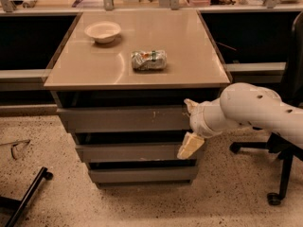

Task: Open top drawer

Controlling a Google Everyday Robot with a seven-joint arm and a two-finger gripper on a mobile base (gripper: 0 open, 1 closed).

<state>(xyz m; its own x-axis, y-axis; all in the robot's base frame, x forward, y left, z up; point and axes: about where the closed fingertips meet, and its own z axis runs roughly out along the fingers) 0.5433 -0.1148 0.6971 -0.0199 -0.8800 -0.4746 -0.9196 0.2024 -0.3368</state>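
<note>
Hand point(190, 126), fingers spread apart, sits below the bench's point(189, 56) right front edge, at the top drawer's point(118, 119) right end. Best hook its upper lip, then pull straight outward.

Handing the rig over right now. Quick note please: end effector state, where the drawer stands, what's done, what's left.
End effector: open, at the right end of the top drawer. Its upper finger is by the drawer's top edge, its lower finger over the middle drawer front.
Top drawer: directly under the table top, not visibly pulled out.
Done: end effector is at the drawer.
Left: catch the front's edge, then pull the drawer out.
</note>
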